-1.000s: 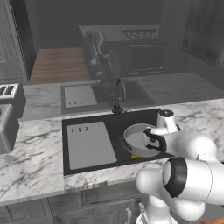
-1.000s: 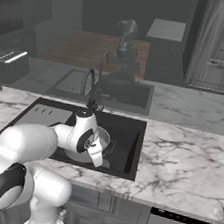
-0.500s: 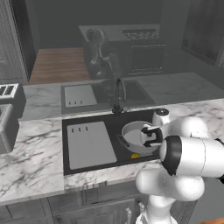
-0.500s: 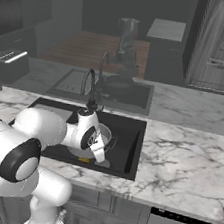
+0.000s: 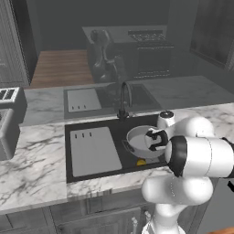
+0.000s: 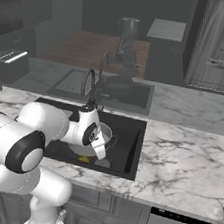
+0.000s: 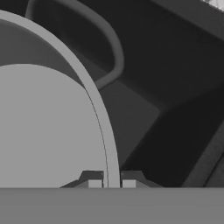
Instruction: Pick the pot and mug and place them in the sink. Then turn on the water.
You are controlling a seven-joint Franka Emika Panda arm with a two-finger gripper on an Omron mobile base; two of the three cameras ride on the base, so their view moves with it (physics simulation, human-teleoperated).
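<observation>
The grey pot (image 5: 138,138) sits low inside the black sink (image 5: 68,133), to the right of its light slotted drain panel (image 5: 93,151). My gripper (image 5: 154,140) reaches down at the pot's right side. It is shut on the thin pot rim (image 7: 98,113), which runs up between the two fingertips (image 7: 93,183). From the right base view the gripper (image 6: 101,155) hangs over the pot (image 6: 102,131) near the sink's front wall. A small orange-yellow spot (image 5: 141,162) lies on the sink floor before the pot; I cannot tell whether it is the mug. The water is out of view.
The dark gooseneck faucet (image 5: 124,98) rises behind the sink, close to the pot. Marble counter (image 6: 178,158) runs on both sides. A toaster (image 5: 10,97) stands at the far left. A paler, hazy reflection of the sink shows behind the counter.
The arm's big white links have risen higher in the left base view. The hand and the pot in its grip have barely shifted.
</observation>
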